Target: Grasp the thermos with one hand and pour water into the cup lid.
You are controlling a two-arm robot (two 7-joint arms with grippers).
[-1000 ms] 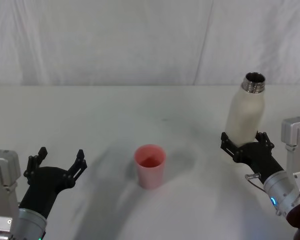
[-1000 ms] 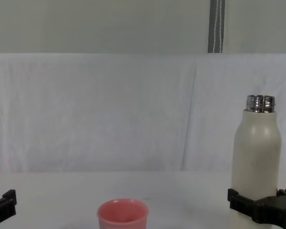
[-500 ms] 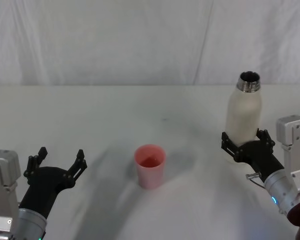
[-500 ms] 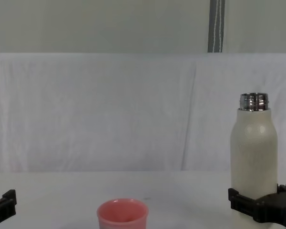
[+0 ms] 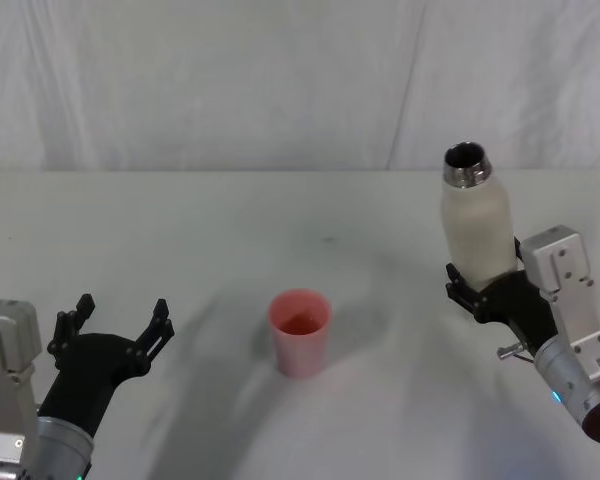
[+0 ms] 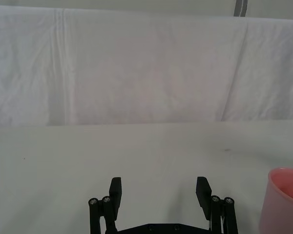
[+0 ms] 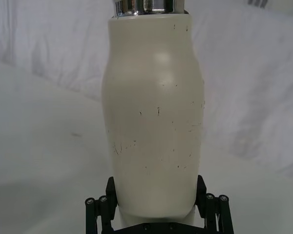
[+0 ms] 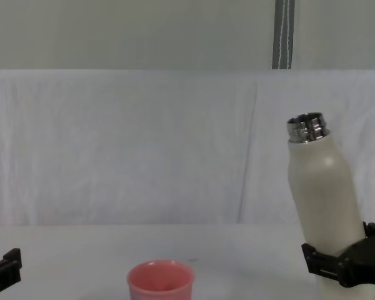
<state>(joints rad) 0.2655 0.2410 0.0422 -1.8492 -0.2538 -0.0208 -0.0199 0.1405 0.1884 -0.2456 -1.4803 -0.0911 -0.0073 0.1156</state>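
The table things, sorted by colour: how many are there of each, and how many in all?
Cream-white: 1, the thermos, held tilted in the right gripper.
Pink: 1, the cup lid, standing upright on the table.
Total: 2.
The black left gripper hangs open beside the cup lid, holding nothing.

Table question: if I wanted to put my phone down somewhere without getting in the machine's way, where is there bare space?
The back of the table, behind the cup lid up to the white curtain, is bare. So is the strip between the open left gripper and the cup lid. Avoid the right: there the right gripper holds the thermos, tipped toward the cup lid.
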